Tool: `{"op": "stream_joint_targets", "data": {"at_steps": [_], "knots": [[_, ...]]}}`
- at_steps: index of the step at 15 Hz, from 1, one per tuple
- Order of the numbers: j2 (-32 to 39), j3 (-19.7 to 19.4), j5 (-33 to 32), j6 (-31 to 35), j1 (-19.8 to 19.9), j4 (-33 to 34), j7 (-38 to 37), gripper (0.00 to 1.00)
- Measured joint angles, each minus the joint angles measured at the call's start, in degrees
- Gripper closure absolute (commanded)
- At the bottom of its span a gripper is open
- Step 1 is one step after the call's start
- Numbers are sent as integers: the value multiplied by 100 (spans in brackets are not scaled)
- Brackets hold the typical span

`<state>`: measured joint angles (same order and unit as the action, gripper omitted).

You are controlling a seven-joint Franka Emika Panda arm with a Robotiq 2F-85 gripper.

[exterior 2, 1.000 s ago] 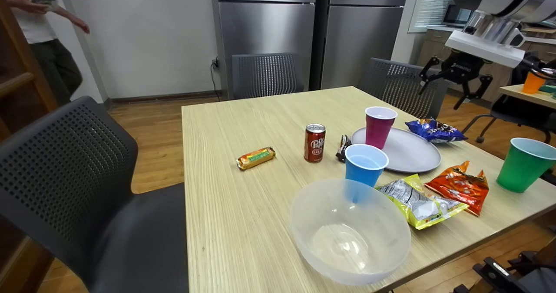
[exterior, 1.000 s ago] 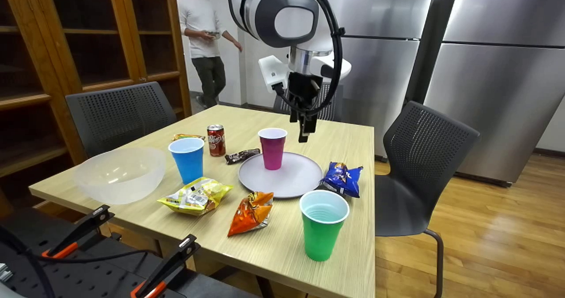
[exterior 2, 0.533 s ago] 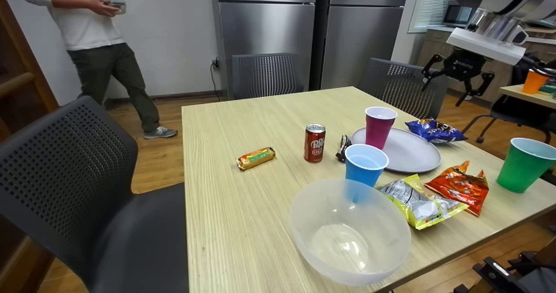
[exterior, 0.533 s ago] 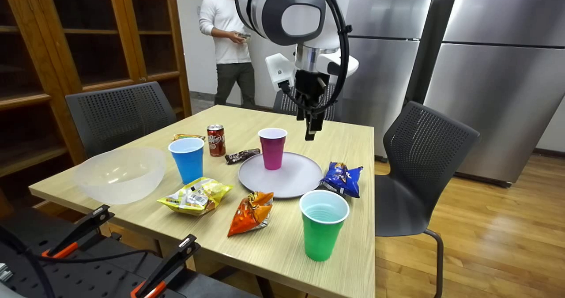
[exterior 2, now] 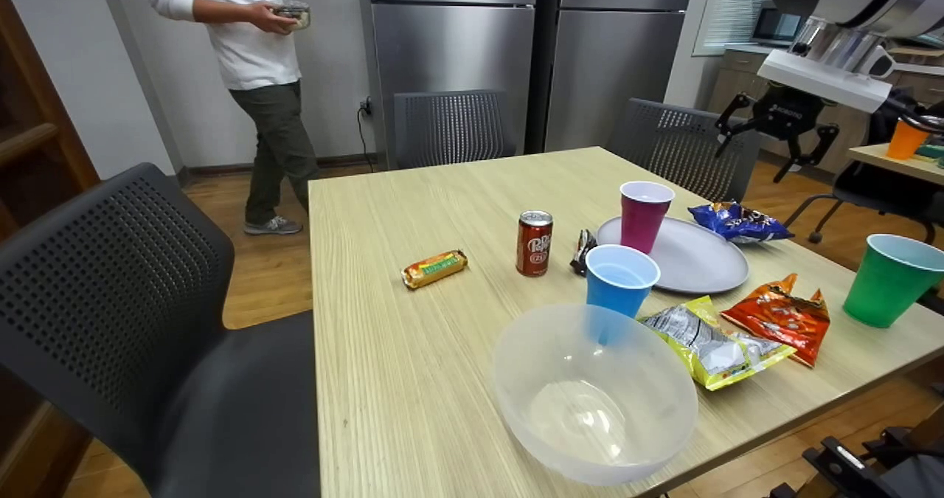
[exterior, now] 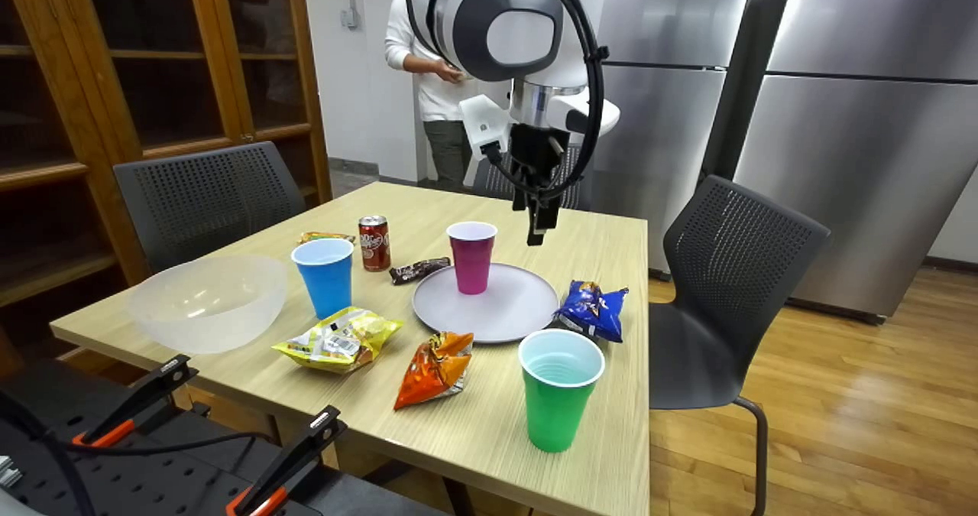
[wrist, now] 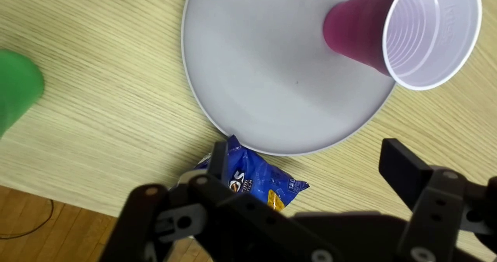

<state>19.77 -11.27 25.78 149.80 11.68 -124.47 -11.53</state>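
Note:
My gripper (wrist: pixel 305 149) hangs open above the table, its fingers wide apart and nothing between them. In the wrist view the left finger (wrist: pixel 219 159) overlaps a blue chip bag (wrist: pixel 254 172), which lies lower on the table against the rim of a grey plate (wrist: pixel 271 110). A magenta cup (wrist: pixel 359 33) stands upright on that plate. An exterior view shows the gripper (exterior 2: pixel 751 164) high over the blue bag's side of the table, apart from everything. A green cup (exterior: pixel 560 401) stands at the near corner, with an orange chip bag (exterior: pixel 435 371) beside it.
A frosted bowl (exterior 2: pixel 590 439), blue cup (exterior 2: pixel 619 291), yellow chip bag (exterior 2: pixel 712 343), soda can (exterior 2: pixel 534 243), dark candy bar (exterior: pixel 419 270) and gold-wrapped bar (exterior 2: pixel 435 268) share the table. Chairs (exterior: pixel 733 287) surround it. A person (exterior 2: pixel 243 48) holding a container walks behind.
The arm shifted slightly, rightward in both exterior views, during the first half second, then stayed nearly still. The person has walked rightward. Objects on the table have not moved; the gripper stays open.

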Motion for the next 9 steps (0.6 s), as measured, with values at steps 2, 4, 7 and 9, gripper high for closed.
{"op": "stream_joint_targets", "data": {"at_steps": [2,4,7,9], "knots": [[22,-10,-115,3,0,4,0,0],[49,-29,-248,-2,10,28,0,0],[140,-64,-442,-6,51,119,6,0],[234,-68,-548,-12,102,218,14,0]]}}
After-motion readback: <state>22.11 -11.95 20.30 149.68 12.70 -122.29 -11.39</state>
